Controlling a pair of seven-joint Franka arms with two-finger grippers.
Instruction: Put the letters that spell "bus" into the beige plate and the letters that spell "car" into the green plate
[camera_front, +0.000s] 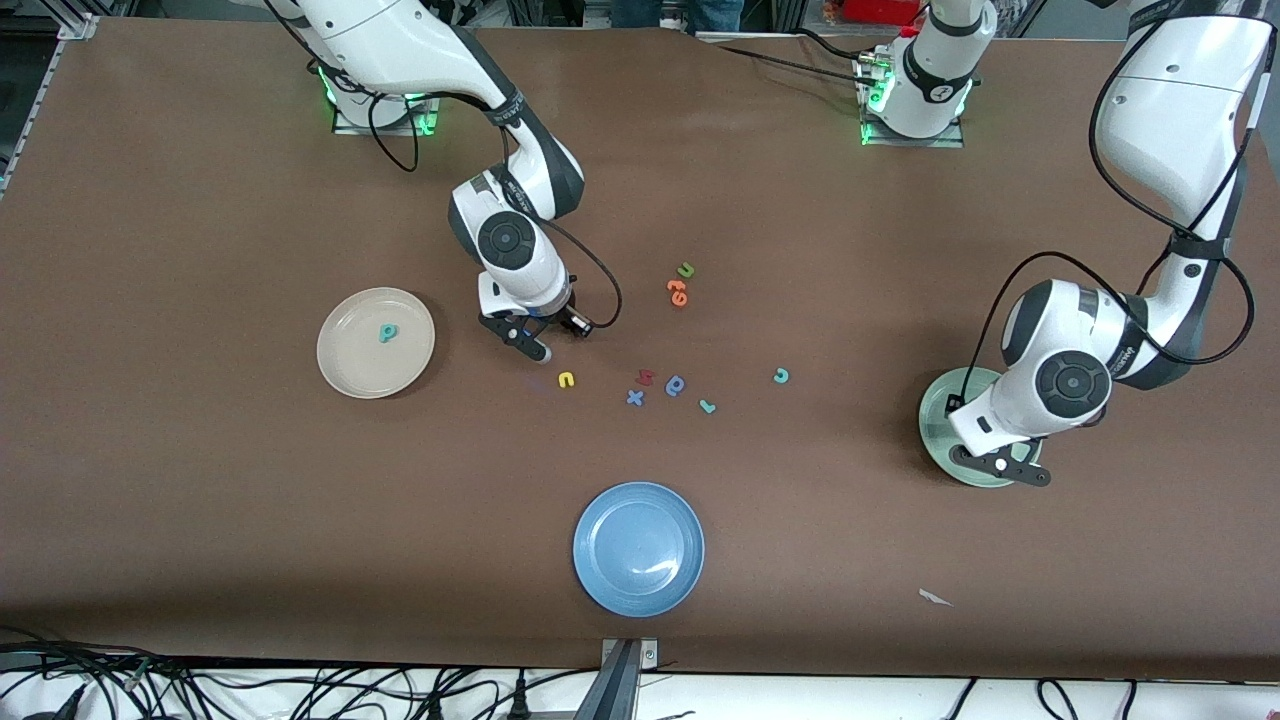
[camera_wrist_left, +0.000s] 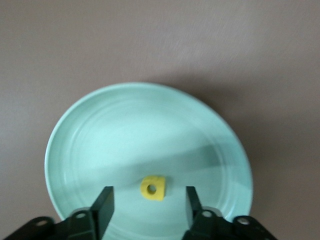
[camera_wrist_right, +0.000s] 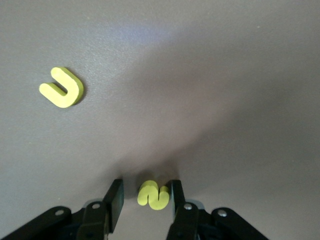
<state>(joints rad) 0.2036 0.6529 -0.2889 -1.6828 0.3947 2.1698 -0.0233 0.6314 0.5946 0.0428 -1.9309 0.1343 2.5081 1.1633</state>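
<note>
The right gripper (camera_front: 535, 335) is low over the middle of the brown table (camera_front: 200, 520), beside the beige plate (camera_front: 345, 375) on its side toward the table's centre. In the right wrist view its fingers (camera_wrist_right: 114, 200) are spread with the small yellow s (camera_wrist_right: 153, 195) lying on the table between them; one finger is close against the letter, the other stands off it, and I cannot tell whether either touches. The yellow u (camera_wrist_right: 62, 87) lies apart from them on open table, nearer the front camera than the gripper. The teal b (camera_front: 387, 332) lies inside the beige plate, near its centre.

The left gripper (camera_front: 1003, 468) hangs over the green plate (camera_front: 935, 415), which sits toward the left arm's end of the table, well in from that edge. Its fingers (camera_wrist_left: 103, 206) are spread and hold nothing; the yellow a (camera_wrist_left: 152, 188) lies flat in the plate below the gap between them, clear of the rim.

The teal c (camera_front: 781, 375) and teal r (camera_front: 707, 405) lie on open table between the two plates, along with a blue round letter (camera_front: 676, 384), a blue x (camera_front: 634, 397) and a red letter (camera_front: 645, 377). A green u (camera_front: 685, 270) lies close to two orange letters, farther from the front camera. A blue plate (camera_front: 610, 590) sits near the table's front edge with bare table around it.
</note>
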